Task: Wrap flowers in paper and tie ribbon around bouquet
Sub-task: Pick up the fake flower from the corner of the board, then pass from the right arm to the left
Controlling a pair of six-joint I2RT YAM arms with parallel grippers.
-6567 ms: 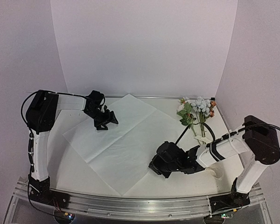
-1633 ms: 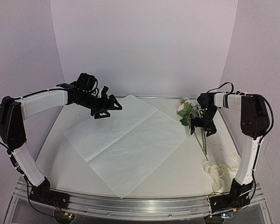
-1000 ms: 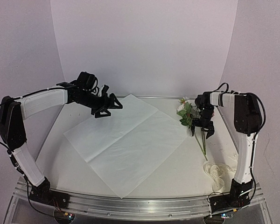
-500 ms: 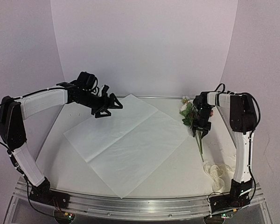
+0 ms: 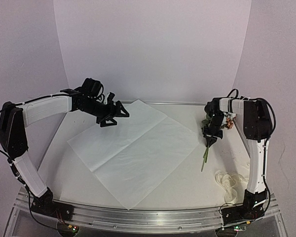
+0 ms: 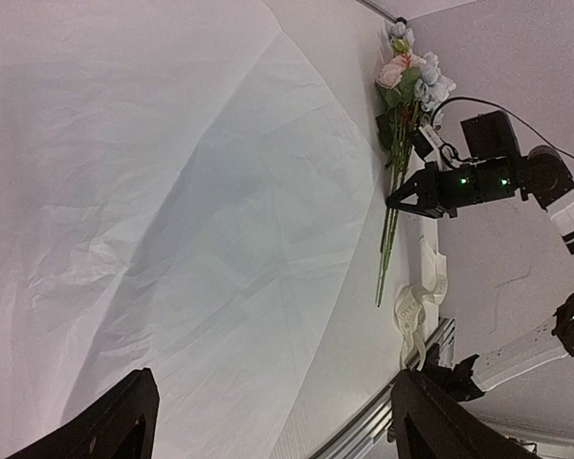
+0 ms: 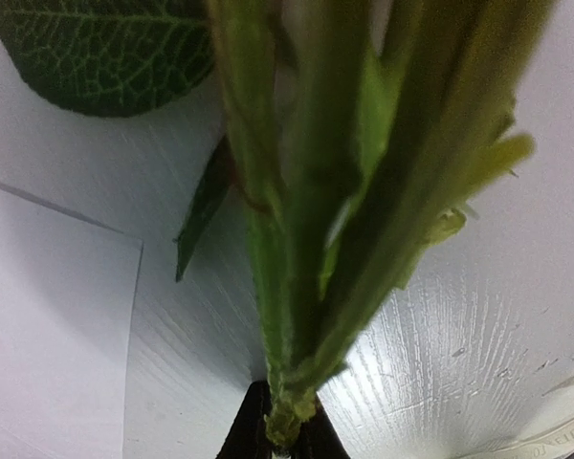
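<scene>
Pale, plain walls close in a white tabletop (image 5: 187, 170), with the two arm bases along the bottom edge of the overhead view. Spread across the middle of it is the paper (image 5: 133, 148), a big thin white sheet lying flat as a diamond, creased down its centre. The ribbon (image 5: 229, 181) sits in a loose cream heap at lower right, well apart from the sheet.

At right of centre are the flowers (image 6: 402, 105): a small bunch with pale blue-white and pinkish blooms, green leaves and thin green stems (image 7: 306, 191), just beside the paper's right corner. The right pincer (image 5: 210, 138) is closed on those stems, which run out from between its dark fingers. At upper left, the left pincer (image 5: 116, 114) hangs spread wide over the sheet's far edge, holding nothing.
</scene>
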